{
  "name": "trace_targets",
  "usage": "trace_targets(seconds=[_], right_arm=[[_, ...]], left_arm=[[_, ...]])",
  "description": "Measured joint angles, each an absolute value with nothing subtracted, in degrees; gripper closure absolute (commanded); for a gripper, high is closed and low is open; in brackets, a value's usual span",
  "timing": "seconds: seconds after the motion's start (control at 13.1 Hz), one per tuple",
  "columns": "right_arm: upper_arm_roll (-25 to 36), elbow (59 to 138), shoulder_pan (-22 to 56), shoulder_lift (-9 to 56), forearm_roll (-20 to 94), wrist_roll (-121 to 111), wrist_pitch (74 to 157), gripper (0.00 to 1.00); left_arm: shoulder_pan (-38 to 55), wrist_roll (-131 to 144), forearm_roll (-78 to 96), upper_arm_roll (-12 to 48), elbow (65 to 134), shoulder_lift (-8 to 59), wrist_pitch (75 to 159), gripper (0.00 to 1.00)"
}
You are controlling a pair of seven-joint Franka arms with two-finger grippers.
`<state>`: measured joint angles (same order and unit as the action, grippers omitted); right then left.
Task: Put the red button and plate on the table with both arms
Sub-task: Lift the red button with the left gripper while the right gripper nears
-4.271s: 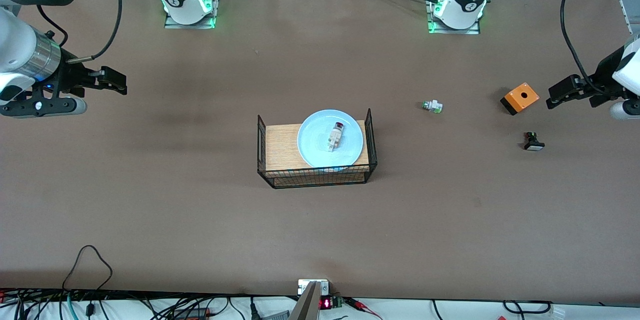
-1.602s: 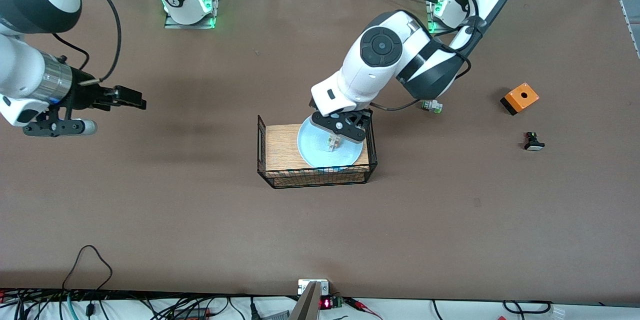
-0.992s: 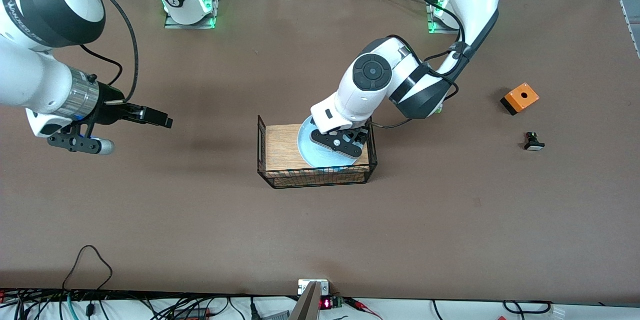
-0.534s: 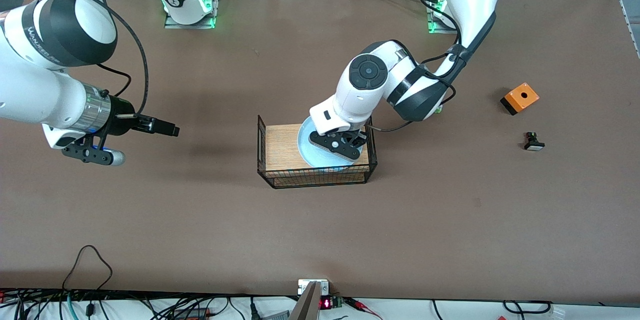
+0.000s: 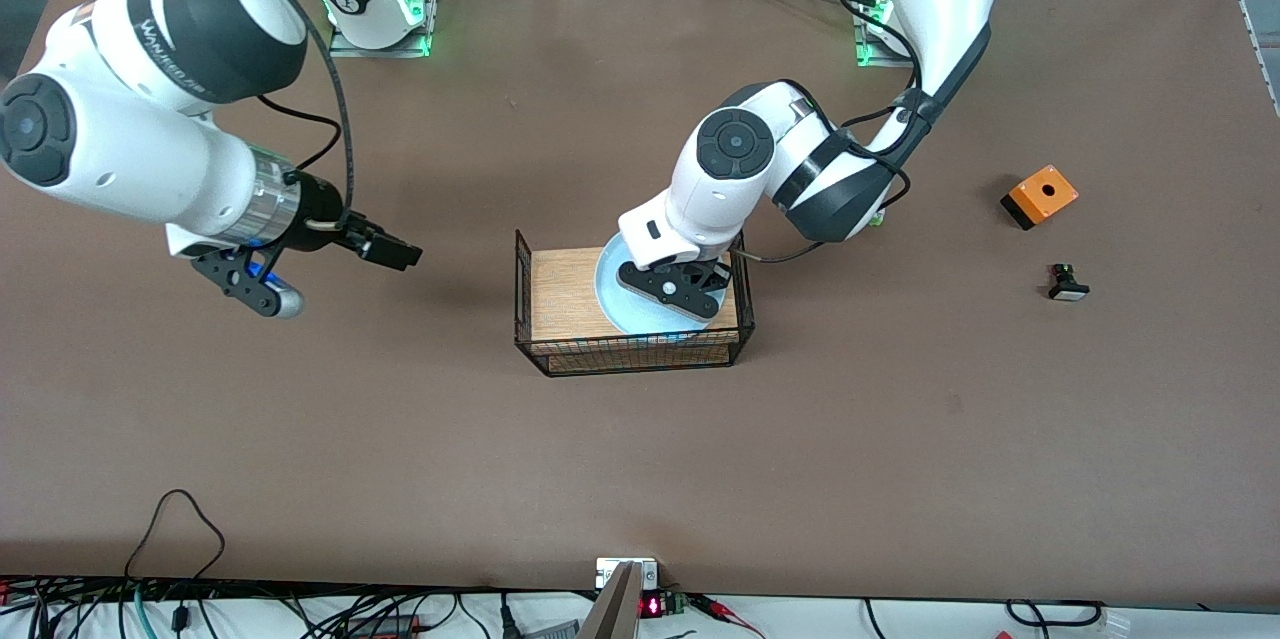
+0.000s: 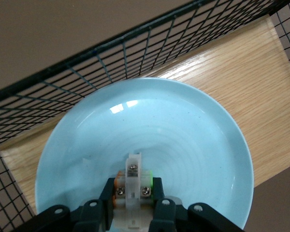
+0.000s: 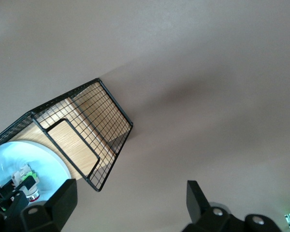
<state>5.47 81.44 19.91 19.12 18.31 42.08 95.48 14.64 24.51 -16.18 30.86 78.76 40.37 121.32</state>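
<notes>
Brown tabletop (image 5: 640, 459) carries a wire rack (image 5: 632, 351) at its centre.
On the rack's wood top sits the plate (image 6: 193, 125), holding the red button (image 6: 134, 191); the left gripper (image 6: 134, 212) is down in the plate, fingers (image 6: 165, 212) closed against the button's white body. At the rack's 9 o'clock the right gripper (image 7: 130, 203) hangs over bare tabletop, fingers (image 7: 63, 195) spread wide, holding nothing.

Place: robotics lab.
Evidence: two white jointed robot arms (image 5: 760, 159) bolted at 12 o'clock of a matte brown table (image 5: 640, 459); tangled black cables (image 5: 250, 614) at 6 o'clock.
</notes>
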Motion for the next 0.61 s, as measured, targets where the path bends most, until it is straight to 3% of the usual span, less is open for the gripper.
trace_targets(seconds=[0.61], right_arm=[[5.43,79.66,25.18,19.09,18.28,58.51,95.82,0.00]], left_arm=[[14.82,29.38,-16.17,31.58,76.14,36.04,114.51,1.00]])
